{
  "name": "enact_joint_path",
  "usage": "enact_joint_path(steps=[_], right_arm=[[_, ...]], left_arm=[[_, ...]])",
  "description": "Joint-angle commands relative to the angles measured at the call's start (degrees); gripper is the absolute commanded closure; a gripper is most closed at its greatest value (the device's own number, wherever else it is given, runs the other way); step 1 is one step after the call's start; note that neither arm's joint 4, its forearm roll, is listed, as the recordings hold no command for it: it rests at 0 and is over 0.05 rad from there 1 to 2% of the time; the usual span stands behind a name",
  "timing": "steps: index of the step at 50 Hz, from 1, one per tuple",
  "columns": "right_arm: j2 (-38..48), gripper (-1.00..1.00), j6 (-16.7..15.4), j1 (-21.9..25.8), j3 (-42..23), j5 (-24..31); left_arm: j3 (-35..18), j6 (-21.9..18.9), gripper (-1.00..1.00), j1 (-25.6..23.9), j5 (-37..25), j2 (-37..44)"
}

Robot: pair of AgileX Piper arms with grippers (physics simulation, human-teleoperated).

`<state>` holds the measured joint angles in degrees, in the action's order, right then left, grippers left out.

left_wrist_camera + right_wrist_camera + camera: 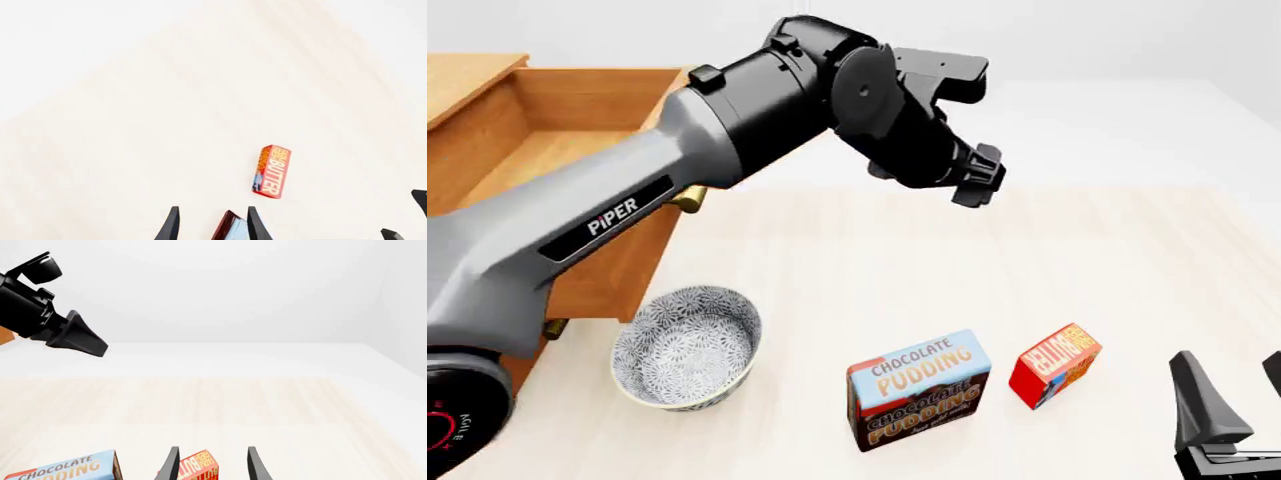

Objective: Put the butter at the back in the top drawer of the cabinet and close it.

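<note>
The cabinet stands at the far left with its top drawer pulled open, and the arm hides part of the inside. The butter is in view. My left gripper hangs high over the table's middle, fingers apart and nothing held; it also shows as the left gripper and the left gripper. A red box lettered BUTTER lies near the front; the right wrist view frames this red box between the fingers. My right gripper stands open to its right.
A patterned bowl sits in front of the cabinet. A Chocolate Pudding box stands left of the red box. A dark red and pale blue box corner shows between the left fingers; I cannot tell which box.
</note>
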<state>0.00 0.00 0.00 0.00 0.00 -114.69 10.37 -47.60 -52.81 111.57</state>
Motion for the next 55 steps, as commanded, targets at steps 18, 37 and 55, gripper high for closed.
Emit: enact_joint_path(steps=[18, 37, 55], right_arm=[[0.00, -1.00, 0.00, 0.00, 0.00, 0.00], [0.00, -1.00, 0.00, 0.00, 0.00, 0.00], [0.00, -1.00, 0.00, 0.00, 0.00, 0.00]], left_arm=[[-11.56, -1.09, -1.00, -3.02, -4.46, 11.22], [-24.81, -1.96, -1.00, -4.61, -9.94, 20.88], [-22.21, -0.66, -1.00, -7.09, -8.54, 21.24]])
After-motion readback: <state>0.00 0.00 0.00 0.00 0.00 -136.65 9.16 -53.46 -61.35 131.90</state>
